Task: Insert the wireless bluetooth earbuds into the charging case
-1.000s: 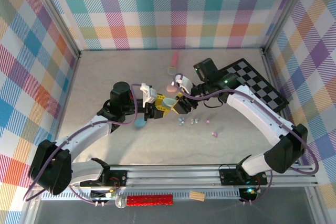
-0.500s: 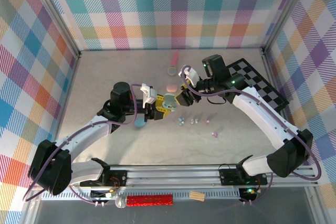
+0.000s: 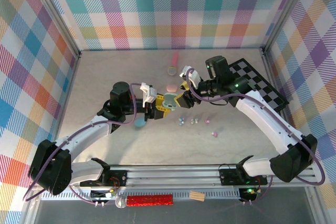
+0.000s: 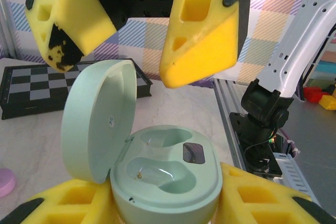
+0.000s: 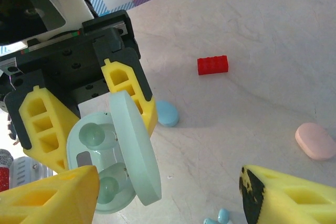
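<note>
The earbuds are lying loose on the table, scattered in a short row just in front of the two grippers, and none of them is sitting in a case. The mint charging case is being clenched at its base between the yellow fingers of the left gripper. Its lid is standing open on the hinge, and both moulded wells are showing bare. The right gripper is hanging just beside the open lid, its jaws spread wide with nothing between them.

In the right wrist view, a closed blue case is lying on the table just past the left gripper's fingers. A pink case is sitting well apart from it, and a red brick is lying farther off.

Compared with a second ago, the right gripper is standing a little farther back from the case and its jaws are spreading wider. The left arm, the case it is holding and the earbuds are staying where they were.
</note>
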